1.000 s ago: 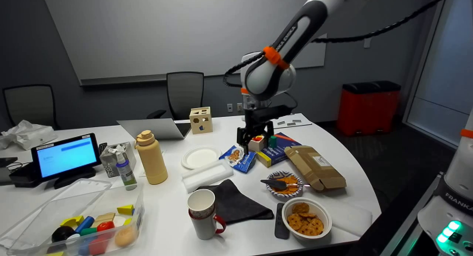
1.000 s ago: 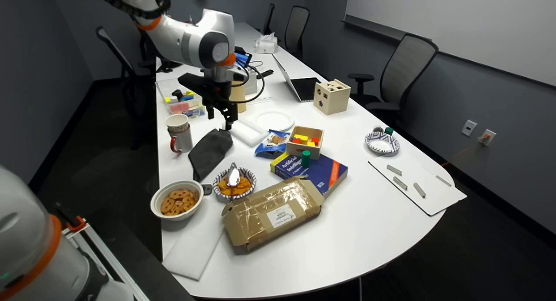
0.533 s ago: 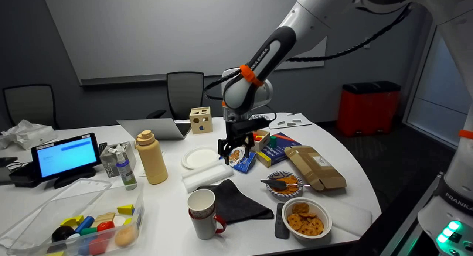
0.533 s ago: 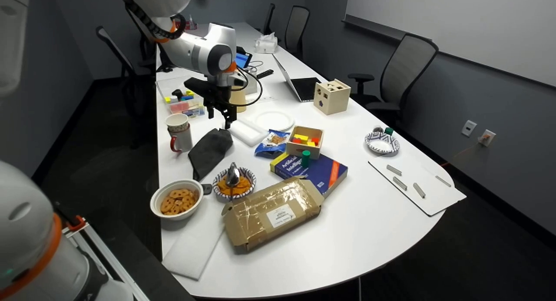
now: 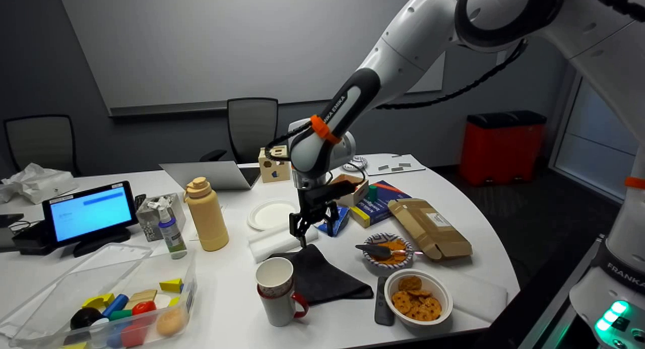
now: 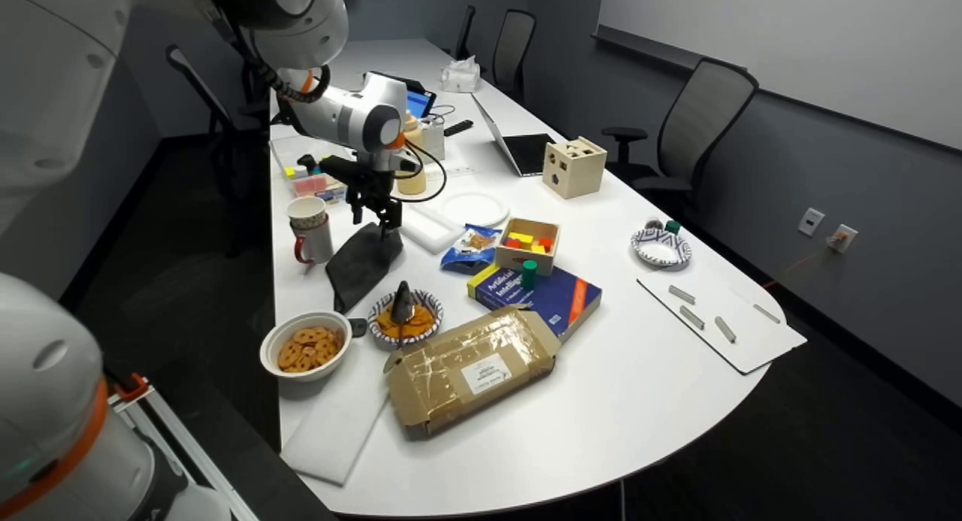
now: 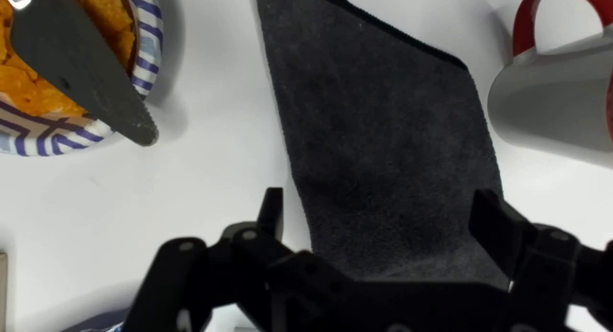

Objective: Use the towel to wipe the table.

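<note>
The towel is a dark grey cloth lying creased on the white table, beside the mug. It also shows in an exterior view and across the middle of the wrist view. My gripper is open and empty, pointing down above the towel's far end; it also shows in an exterior view. In the wrist view the fingers are wide apart, the left one over bare table and the right one over the towel's edge. The towel's nearest part is hidden behind the gripper body.
A white mug with a red handle, a cup stacked in it, stands close beside the towel. A patterned bowl of chips with a dark-bladed server is on the towel's other side. A remote, cookie bowl and white foam piece are nearby.
My gripper has moved left and down in an exterior view, from above the blue snack bag to low over the towel's end. It stays open. The towel has not moved.
</note>
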You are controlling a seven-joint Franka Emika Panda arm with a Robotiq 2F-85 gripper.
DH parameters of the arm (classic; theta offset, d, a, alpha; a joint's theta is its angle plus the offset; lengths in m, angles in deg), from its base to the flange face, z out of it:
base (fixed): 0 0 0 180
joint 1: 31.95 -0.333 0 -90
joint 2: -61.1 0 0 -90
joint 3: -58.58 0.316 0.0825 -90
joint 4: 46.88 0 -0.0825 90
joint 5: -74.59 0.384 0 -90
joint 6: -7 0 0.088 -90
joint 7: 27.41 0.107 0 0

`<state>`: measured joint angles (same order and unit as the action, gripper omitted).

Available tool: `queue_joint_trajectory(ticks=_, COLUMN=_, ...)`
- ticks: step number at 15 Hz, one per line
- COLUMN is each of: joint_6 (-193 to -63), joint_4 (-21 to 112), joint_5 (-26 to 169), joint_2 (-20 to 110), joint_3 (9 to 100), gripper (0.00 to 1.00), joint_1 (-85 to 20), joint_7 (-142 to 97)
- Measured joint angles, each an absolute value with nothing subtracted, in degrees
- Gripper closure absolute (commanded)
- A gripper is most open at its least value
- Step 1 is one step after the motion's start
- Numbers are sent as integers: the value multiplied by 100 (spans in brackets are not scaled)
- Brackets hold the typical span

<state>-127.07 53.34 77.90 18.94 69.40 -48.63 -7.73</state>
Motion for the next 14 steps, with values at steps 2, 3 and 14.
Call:
queue_joint_trajectory(ticks=2, joint_6=-12652, joint_4=5160, joint_5=7813, joint_2=1642, joint_3=6937, gripper=0, joint_1=-4906, joint_7=-773)
queue_joint_trajectory(ticks=3, joint_6=-12649, joint_4=5082, joint_5=7821, joint_2=1528, joint_3=6936, gripper=0, joint_1=-4925, joint_7=-773)
queue_joint_trajectory(ticks=14, joint_6=-13386, joint_4=4530, joint_5=7813, joint_2=671, joint_3=6587, gripper=0, joint_1=-5413, joint_7=-617)
